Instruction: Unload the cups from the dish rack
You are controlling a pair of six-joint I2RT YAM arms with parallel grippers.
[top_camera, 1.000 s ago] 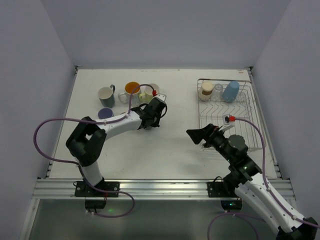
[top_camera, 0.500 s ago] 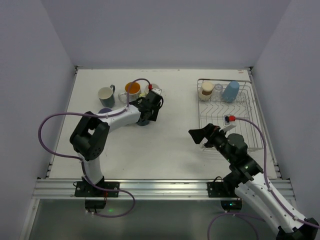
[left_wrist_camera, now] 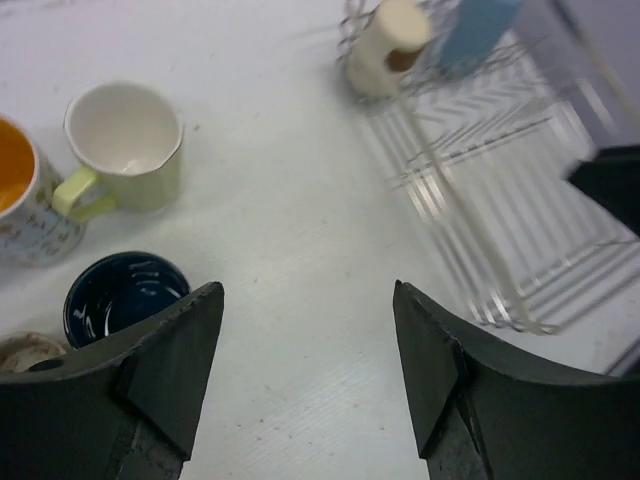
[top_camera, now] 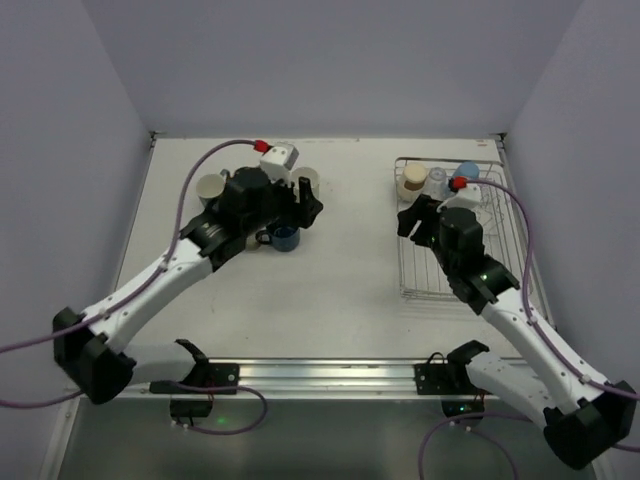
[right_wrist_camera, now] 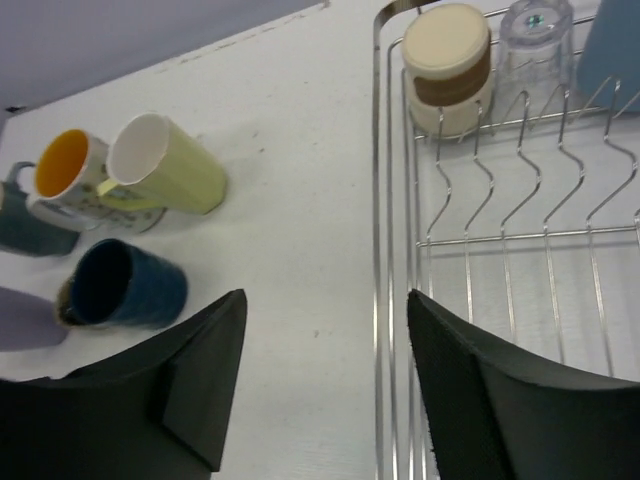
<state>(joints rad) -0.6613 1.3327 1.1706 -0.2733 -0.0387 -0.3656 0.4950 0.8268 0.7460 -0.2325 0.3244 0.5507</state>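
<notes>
The dish rack (top_camera: 420, 275) (right_wrist_camera: 520, 240) (left_wrist_camera: 470, 190) stands at the right. At its far end sit a beige cup (top_camera: 411, 181) (right_wrist_camera: 449, 66) (left_wrist_camera: 388, 47), a clear glass (top_camera: 437, 177) (right_wrist_camera: 535, 38) and a light blue cup (top_camera: 466, 173) (right_wrist_camera: 614, 40) (left_wrist_camera: 478, 28), all upside down. My right gripper (top_camera: 413, 216) (right_wrist_camera: 325, 330) hangs open and empty over the rack's left rim. My left gripper (top_camera: 303, 212) (left_wrist_camera: 308, 330) is open and empty just right of a navy cup (top_camera: 284, 237) (left_wrist_camera: 125, 295) (right_wrist_camera: 125, 285) on the table.
More cups stand on the table at the far left: a pale yellow mug (left_wrist_camera: 125, 145) (right_wrist_camera: 165, 165), an orange-lined mug (left_wrist_camera: 15, 205) (right_wrist_camera: 65, 175), a grey-green mug (top_camera: 209, 187) (right_wrist_camera: 25, 228) and a lavender one (right_wrist_camera: 25, 318). My left arm covers part of this group from above.
My left gripper has opened and let go of the navy cup, which now stands on the table. The right arm has swung from the rack's near corner toward its far left side.
</notes>
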